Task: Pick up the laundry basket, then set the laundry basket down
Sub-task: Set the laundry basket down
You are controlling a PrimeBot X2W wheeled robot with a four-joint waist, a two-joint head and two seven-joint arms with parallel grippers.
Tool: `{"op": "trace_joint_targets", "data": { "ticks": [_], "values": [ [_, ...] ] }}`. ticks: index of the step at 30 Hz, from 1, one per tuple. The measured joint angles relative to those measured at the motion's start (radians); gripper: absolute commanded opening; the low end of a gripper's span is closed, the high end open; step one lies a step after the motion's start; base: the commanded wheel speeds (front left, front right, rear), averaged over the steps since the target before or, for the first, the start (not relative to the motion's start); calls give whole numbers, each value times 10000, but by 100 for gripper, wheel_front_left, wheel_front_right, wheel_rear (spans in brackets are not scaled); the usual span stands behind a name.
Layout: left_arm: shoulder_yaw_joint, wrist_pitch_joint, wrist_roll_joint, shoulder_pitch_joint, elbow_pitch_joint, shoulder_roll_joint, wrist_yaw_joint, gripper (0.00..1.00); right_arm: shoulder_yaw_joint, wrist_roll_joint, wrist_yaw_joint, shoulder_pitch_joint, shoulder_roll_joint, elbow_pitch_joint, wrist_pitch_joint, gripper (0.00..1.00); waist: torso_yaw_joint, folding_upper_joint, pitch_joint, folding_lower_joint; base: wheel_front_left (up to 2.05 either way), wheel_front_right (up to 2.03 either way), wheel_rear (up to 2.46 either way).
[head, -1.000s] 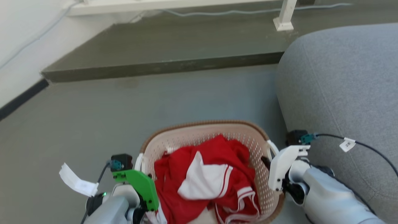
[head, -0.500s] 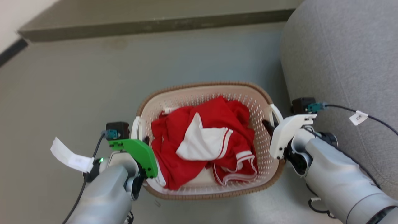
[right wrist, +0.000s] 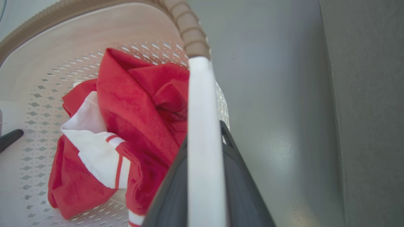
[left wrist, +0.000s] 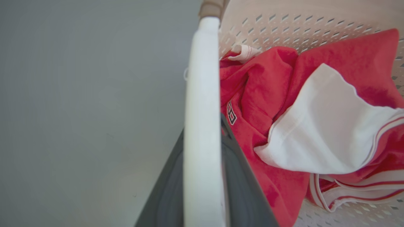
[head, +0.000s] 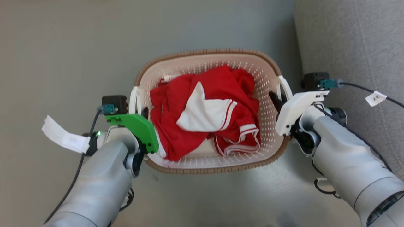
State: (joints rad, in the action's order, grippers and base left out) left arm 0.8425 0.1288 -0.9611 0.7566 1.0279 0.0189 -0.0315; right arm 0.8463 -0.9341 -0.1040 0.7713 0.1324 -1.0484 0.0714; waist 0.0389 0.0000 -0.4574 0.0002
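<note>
The head camera has tipped down, so the basket (head: 208, 52) now sits mid-frame, gripped as before. The left gripper (head: 144, 112) is clamped on the left handle (left wrist: 202, 94), the right gripper (head: 275, 98) on the right handle (right wrist: 203, 132). Red clothes (head: 176, 104) lie inside. The basket is over grey floor (head: 63, 47), beside the sofa (head: 347, 47); whether it touches down, I can't tell.
</note>
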Motion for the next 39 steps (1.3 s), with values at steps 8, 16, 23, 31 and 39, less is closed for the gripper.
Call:
{"op": "trace_joint_targets", "data": {
  "ticks": [8,16,23,31,39],
  "values": [
    [23,267,25,493,42,2,-36,0,-10,-2,0,439,50,38,265,0,-21,0,-1005,-1,0,0,0],
    [59,462,33,1292,13,4,-54,0,-96,-104,-10,1087,198,90,612,0,-21,0,-2096,-1,0,0,0],
    [71,616,54,1857,13,10,-56,0,-107,-104,-12,1597,272,98,867,0,-26,0,-2951,-1,0,0,0],
    [146,765,54,2274,8,15,-56,0,-15,-98,-25,1915,372,132,1233,0,-58,0,-3798,-1,0,0,0],
    [217,936,52,2499,15,19,-56,0,27,-88,-29,2110,412,127,1478,0,-149,0,-4365,-1,0,0,0]
  ]
}}
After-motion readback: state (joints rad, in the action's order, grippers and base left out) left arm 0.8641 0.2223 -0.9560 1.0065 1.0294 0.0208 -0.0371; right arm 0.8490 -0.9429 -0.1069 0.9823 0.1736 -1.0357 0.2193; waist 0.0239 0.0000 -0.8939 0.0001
